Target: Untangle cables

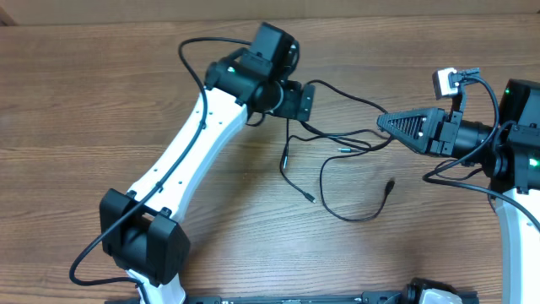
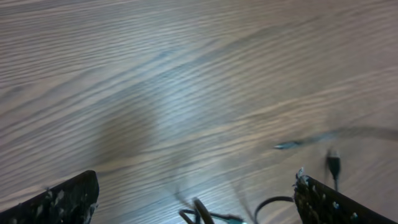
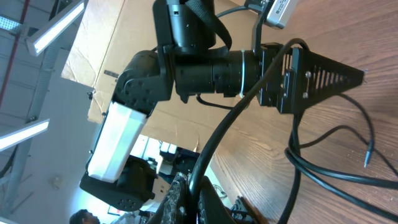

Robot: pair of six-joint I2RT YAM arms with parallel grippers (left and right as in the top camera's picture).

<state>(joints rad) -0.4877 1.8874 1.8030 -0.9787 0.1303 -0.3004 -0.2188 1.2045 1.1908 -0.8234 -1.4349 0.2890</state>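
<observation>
Several thin black cables [image 1: 333, 139] lie looped and crossed on the wooden table between the two arms, with loose plug ends at the front [image 1: 389, 184]. My left gripper [image 1: 301, 101] hangs above their left side, open wide. In the left wrist view [image 2: 196, 202] cable loops [image 2: 200, 213] lie between its fingers, a black plug [image 2: 334, 163] to the right. My right gripper [image 1: 382, 122] points left at the tangle's right side. In the right wrist view its fingers [image 3: 198, 194] are shut on one black cable [image 3: 230, 127]; more strands [image 3: 323, 171] run over the table.
The left arm's white link [image 1: 190, 148] crosses the table from front left to the back centre. Its black wrist and finger [image 3: 298, 71] fill the top of the right wrist view. The table's back edge [image 1: 126, 21] runs along the top.
</observation>
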